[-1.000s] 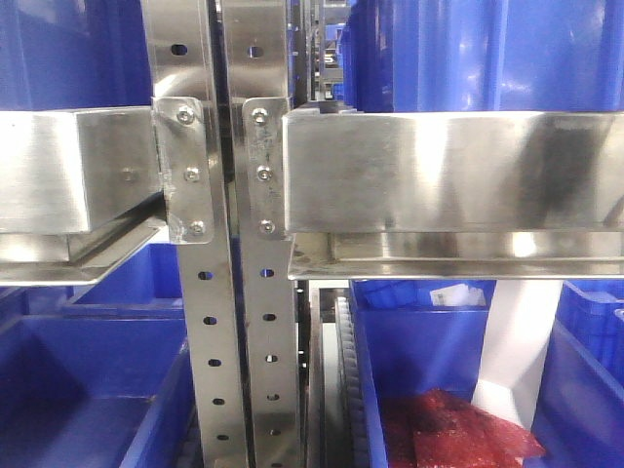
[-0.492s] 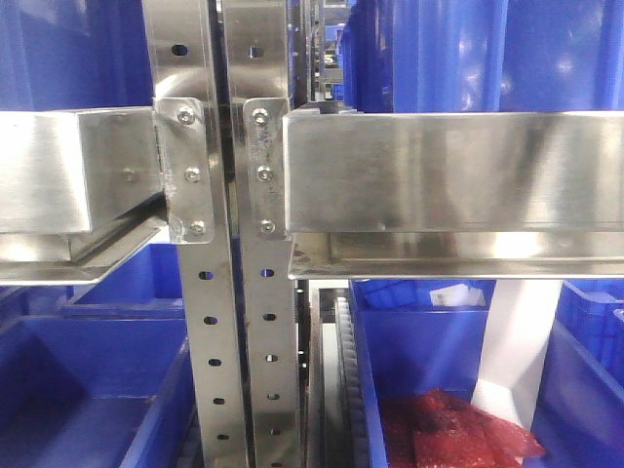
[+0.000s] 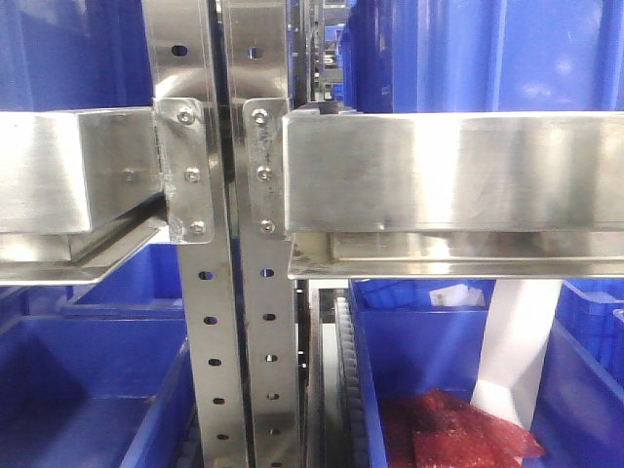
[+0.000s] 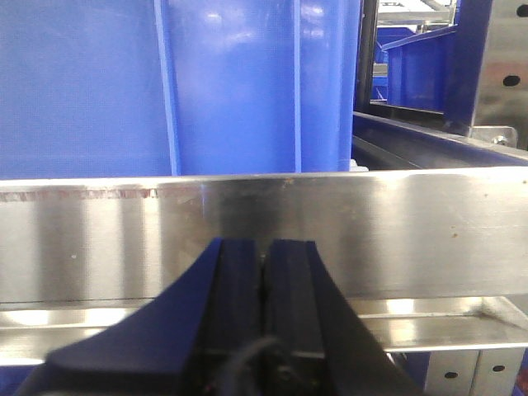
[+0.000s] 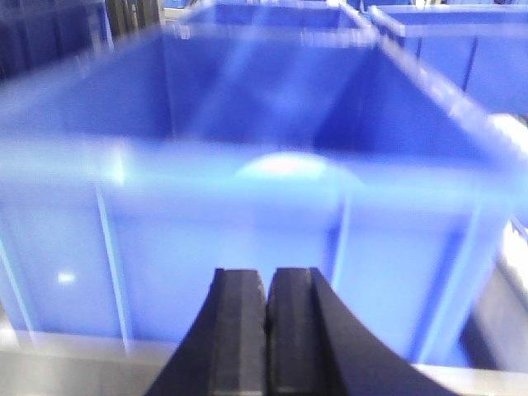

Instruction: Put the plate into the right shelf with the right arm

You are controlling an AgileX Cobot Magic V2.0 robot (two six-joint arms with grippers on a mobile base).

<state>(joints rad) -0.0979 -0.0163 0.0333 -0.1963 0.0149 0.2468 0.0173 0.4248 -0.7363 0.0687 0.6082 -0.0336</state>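
The right shelf (image 3: 448, 171) is a shiny steel rack with perforated uprights and bolted crossbeams, filling the front view. My right gripper (image 5: 267, 276) is shut with nothing between its jaws, just in front of a blue bin (image 5: 247, 239) on the shelf. The view is blurred. A pale round patch (image 5: 285, 167) shows at the bin's near rim; I cannot tell whether it is the plate or glare. My left gripper (image 4: 264, 247) is shut and empty, close to a steel crossbeam (image 4: 247, 223). Neither gripper shows in the front view.
Blue bins (image 3: 487, 49) stand above the crossbeams and on the lower level (image 3: 88, 390). The lower right bin holds a red bag (image 3: 458, 429) and a white slanted piece (image 3: 517, 341). More blue bins (image 5: 462, 49) stand behind the near one.
The dark reflection on the right crossbeam has faded. Nothing else in the front view has moved.
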